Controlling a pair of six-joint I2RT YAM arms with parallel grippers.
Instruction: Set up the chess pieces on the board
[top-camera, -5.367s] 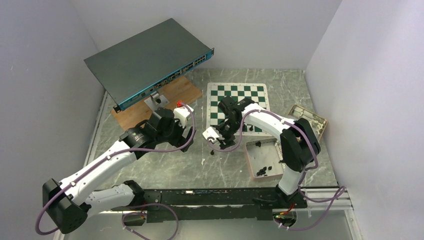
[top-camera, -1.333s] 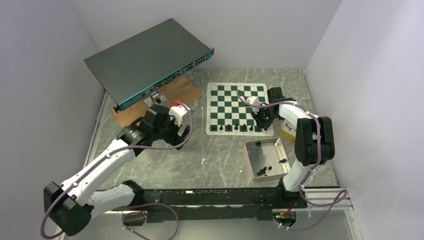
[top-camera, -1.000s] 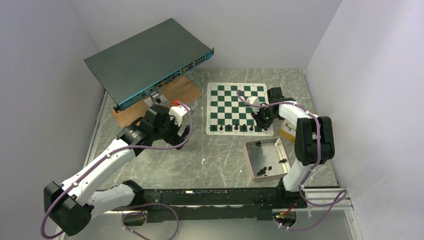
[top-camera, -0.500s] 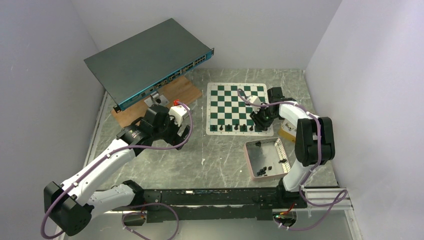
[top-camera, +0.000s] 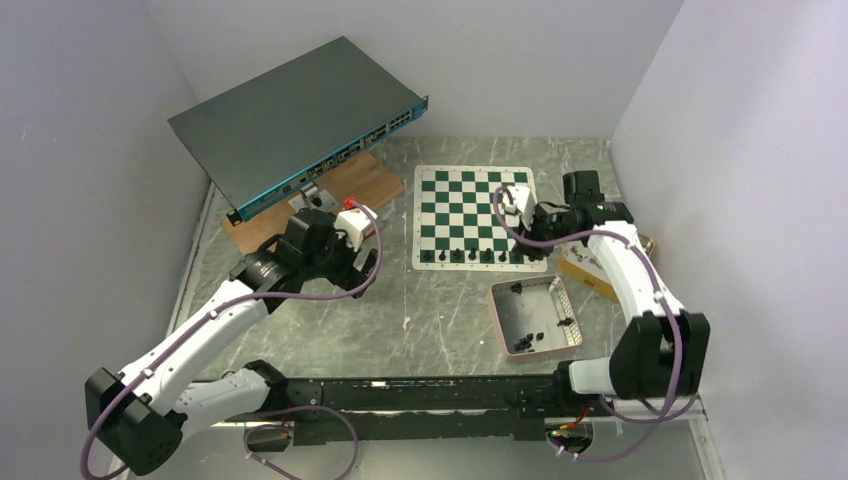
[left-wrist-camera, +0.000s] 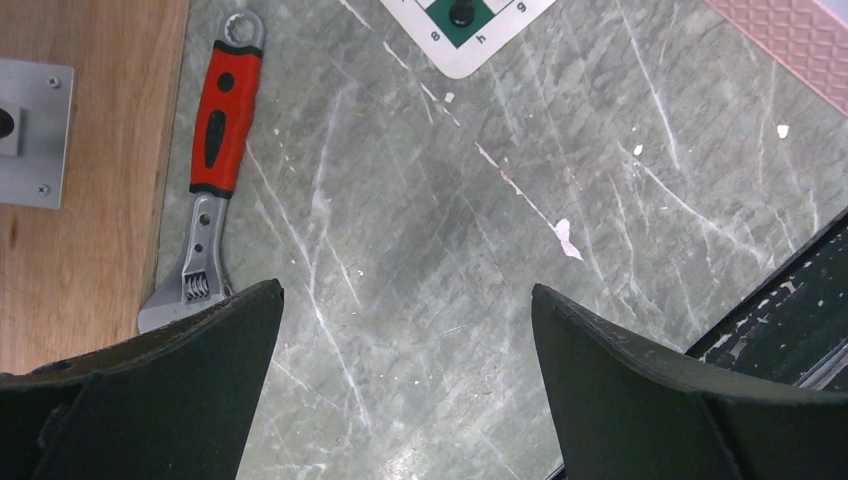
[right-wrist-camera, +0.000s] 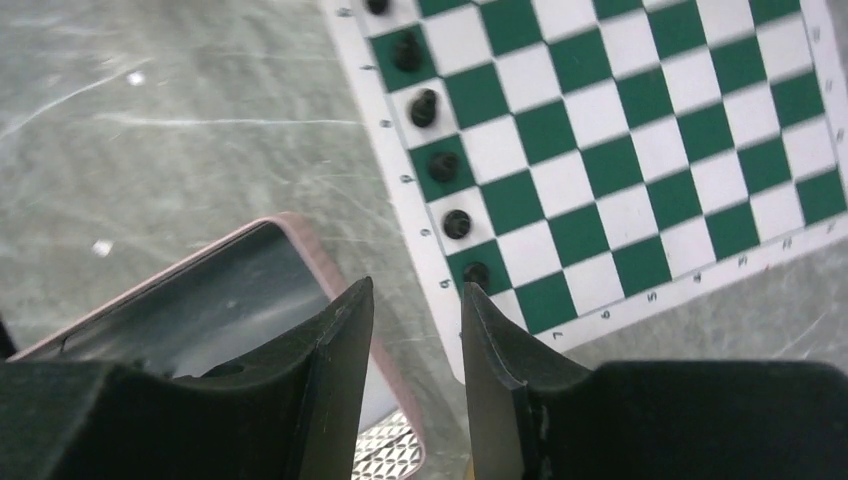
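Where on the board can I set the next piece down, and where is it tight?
The board is bare wherever it shows behind its near row, where the chess pieces stand side by side. Bare table lies in front of that row, left of the tray. Tight: the board's right near corner, by the right gripper.

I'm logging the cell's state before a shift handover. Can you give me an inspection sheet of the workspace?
Surface: grey marbled table, scratched, white flecks.
Job's things: board at the far side; chess pieces in a row on its near edge, others in the pink-rimmed tray.
Clutter: red-handled wrench, network switch propped on a wooden base, tan box by the right arm.
Hands: left hand open above bare table; right hand open, empty, at the board's right edge.
Cables: purple cables loop along both arms.
Surroundings: plain pale walls.
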